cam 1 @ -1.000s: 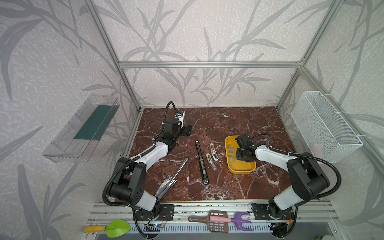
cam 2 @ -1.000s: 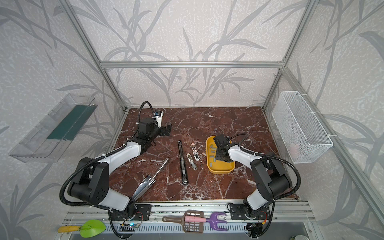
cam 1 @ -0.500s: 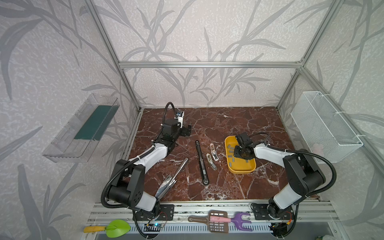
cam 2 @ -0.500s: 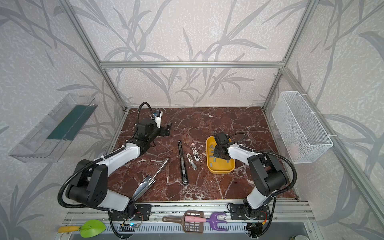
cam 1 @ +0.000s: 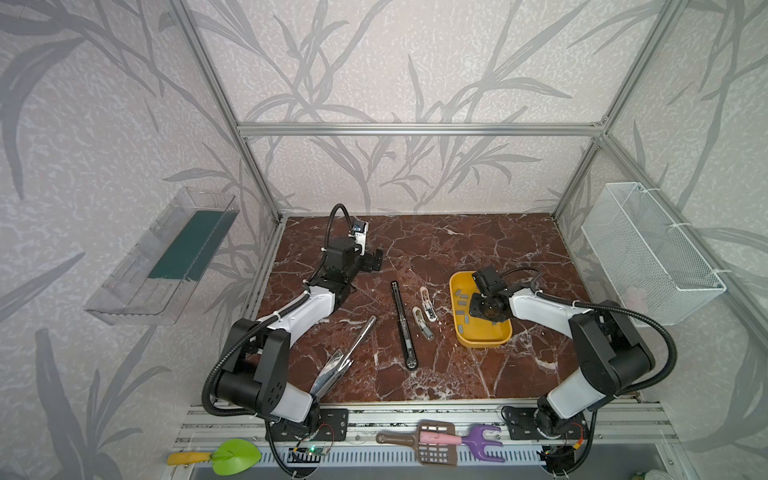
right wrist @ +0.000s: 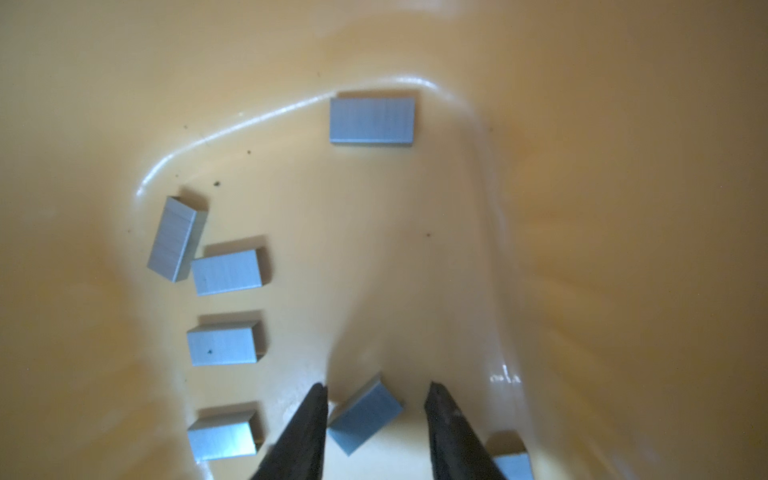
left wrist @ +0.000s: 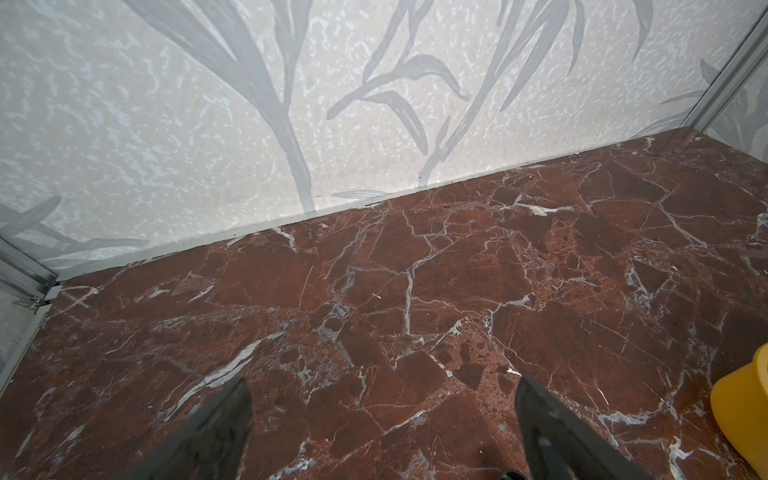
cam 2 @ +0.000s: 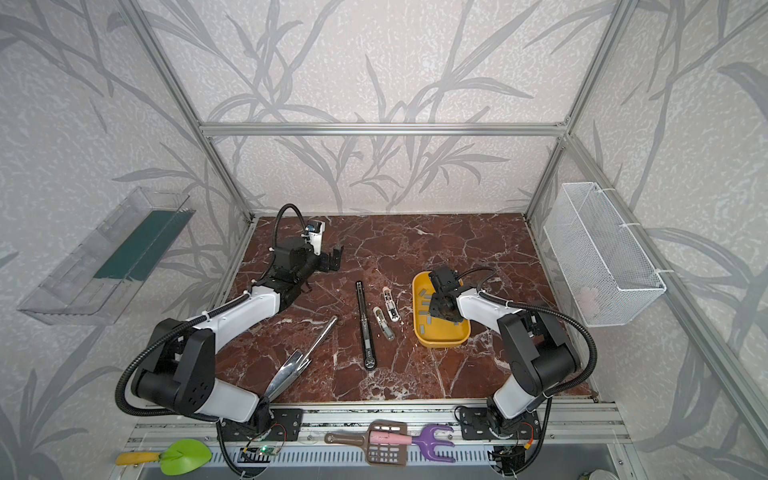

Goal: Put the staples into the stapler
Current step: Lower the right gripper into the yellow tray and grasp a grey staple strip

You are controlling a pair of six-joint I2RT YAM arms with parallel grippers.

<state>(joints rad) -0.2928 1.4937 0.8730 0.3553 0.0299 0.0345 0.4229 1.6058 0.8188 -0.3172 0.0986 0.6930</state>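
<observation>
The staples [right wrist: 372, 120] are scattered in a yellow tray [cam 1: 482, 341], seen right of centre in both top views. One strip [right wrist: 365, 417] is straddled, not clamped, by the partly parted right gripper [right wrist: 376, 390]. The left gripper [left wrist: 382, 386] is held spread wide over the bare table [left wrist: 415, 270], upper left.

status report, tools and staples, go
Left tool open, empty, over marble. Right tool open inside yellow tray, jaws straddling one staple strip, not yet clamped. Nothing in the way.
</observation>
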